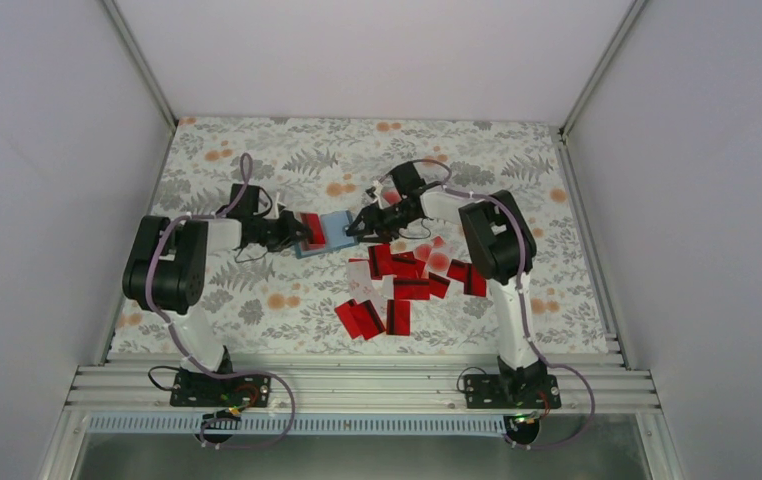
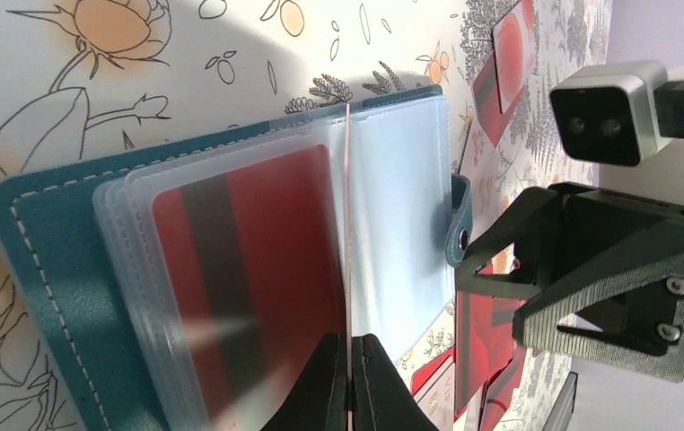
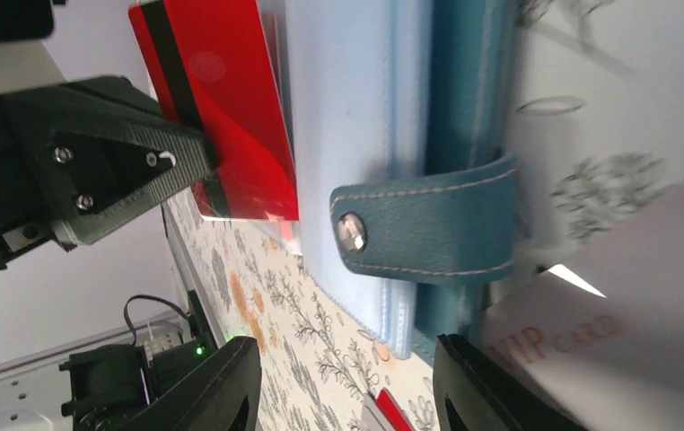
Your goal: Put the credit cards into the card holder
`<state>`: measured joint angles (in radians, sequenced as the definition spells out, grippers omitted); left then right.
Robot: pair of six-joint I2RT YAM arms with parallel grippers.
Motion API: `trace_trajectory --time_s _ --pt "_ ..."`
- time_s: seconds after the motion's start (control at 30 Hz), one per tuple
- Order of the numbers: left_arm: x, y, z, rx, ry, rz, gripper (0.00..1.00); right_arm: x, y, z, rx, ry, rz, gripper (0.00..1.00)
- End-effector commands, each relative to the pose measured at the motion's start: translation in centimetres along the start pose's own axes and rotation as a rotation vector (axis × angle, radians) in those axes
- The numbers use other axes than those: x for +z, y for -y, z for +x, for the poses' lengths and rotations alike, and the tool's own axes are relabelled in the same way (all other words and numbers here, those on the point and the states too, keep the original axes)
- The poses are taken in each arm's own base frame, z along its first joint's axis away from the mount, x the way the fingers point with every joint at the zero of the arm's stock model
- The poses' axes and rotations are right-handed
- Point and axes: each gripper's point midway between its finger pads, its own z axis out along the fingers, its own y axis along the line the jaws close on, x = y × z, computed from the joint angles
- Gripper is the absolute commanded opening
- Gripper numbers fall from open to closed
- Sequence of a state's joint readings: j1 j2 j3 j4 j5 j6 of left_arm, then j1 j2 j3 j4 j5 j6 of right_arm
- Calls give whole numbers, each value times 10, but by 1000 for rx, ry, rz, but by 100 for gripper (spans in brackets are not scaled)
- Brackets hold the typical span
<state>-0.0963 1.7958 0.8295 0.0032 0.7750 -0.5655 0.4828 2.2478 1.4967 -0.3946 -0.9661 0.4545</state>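
From above, you have the card holder point(image 1: 323, 233) lying open mid-frame, long axis left to right. The left gripper point(image 1: 292, 233) is at its left end and the right gripper point(image 1: 359, 224) at its right, with loose credit cards point(image 1: 397, 280) lower right.

Left wrist: jaws pinch a red card point(image 2: 347, 224) standing on edge, with one red card point(image 2: 258, 269) sleeved to its left.

Right wrist: jaws half-spread, gripping nothing, just below the strap point(image 3: 428, 233).

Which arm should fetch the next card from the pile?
Right. The right gripper is open, empty, beside the loose credit cards; the left gripper is shut on a red credit card.
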Motion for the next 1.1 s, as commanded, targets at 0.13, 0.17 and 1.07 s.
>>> trace_trajectory --time_s 0.13,0.17,1.07 --pt "7 -1 -4 -23 -6 34 2 -24 -28 -35 -73 88 -5 49" --pt "7 -1 -4 -25 -5 37 2 -25 -31 -37 -84 94 -6 49" --pt "8 5 -1 -79 -8 96 2 -4 23 -23 23 74 52 39"
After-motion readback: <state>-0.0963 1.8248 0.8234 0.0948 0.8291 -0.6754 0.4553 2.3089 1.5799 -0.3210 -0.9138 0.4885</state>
